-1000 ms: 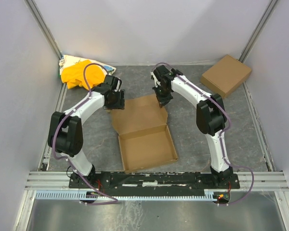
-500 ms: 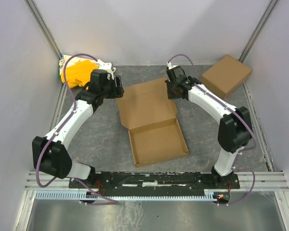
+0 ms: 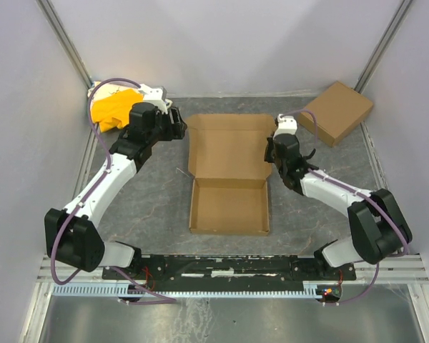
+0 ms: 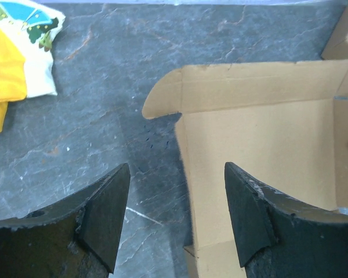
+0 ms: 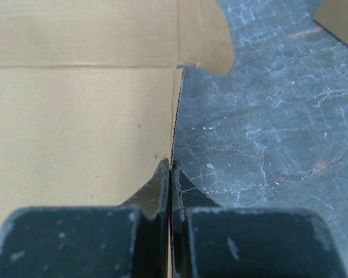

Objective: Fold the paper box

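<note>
- The paper box (image 3: 228, 175) is lying open near the middle of the grey table (image 3: 150, 207), between the two arms. Its shallow tray (image 3: 229, 209) is sitting toward the arm bases and its lid (image 3: 227, 146) is slanting up off the table toward the far wall.
- The tray's side walls are standing up. The lid's far strip and its side flaps are only partly raised.
- The right gripper (image 3: 272, 153) is resting at the lid's right edge. In the right wrist view its fingers (image 5: 161, 188) are squeezing tight on a thin upright cardboard edge, with brown board on one side and bare table on the other.
- The left gripper (image 3: 180, 126) is hovering by the lid's far left corner. In the left wrist view its fingers (image 4: 107, 214) are spreading wide and gripping nothing, and the lid's left edge is showing in the gap between them.
- A rounded corner flap (image 4: 162, 98) is sticking out from the lid's far left corner — curling slightly over the table.
- A second box (image 3: 336, 111), closed and plain brown, is lying in the far right corner, apart from the paper box.
- A yellow-and-white cloth bundle (image 3: 113, 107) is sitting in the far left corner, just beyond the left gripper.
</note>
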Controlling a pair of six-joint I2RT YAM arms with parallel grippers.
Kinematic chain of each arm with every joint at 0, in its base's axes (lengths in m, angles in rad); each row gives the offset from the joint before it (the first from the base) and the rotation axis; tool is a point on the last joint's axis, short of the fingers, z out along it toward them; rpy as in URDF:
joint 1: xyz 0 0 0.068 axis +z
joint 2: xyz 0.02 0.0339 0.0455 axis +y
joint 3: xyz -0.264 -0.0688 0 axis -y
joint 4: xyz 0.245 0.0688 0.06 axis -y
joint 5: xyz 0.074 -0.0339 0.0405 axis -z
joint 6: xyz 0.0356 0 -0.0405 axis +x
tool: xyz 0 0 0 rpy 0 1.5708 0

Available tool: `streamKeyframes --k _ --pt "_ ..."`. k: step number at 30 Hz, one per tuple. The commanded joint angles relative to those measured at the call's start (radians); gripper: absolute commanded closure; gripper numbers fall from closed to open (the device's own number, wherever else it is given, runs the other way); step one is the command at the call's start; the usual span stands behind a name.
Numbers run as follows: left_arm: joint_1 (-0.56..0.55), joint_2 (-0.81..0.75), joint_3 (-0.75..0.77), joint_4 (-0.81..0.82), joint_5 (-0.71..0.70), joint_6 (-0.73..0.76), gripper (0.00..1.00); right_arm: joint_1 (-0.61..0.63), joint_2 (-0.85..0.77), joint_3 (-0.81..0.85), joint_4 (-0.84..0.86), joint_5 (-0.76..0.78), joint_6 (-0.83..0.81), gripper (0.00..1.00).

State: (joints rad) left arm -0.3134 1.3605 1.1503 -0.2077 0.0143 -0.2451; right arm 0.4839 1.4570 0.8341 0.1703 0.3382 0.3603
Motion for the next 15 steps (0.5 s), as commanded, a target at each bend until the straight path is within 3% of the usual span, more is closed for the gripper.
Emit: streamKeyframes --k 1,15 --pt "0.003 -0.049 0.0 0.142 0.074 0.022 0.27 -0.001 -0.056 -0.126 0.415 -0.004 -0.067 0.99" --pt "0.002 -0.001 -0.006 0.237 0.201 0.148 0.26 -0.002 -0.182 -0.211 0.536 -0.112 -0.08 0.99"
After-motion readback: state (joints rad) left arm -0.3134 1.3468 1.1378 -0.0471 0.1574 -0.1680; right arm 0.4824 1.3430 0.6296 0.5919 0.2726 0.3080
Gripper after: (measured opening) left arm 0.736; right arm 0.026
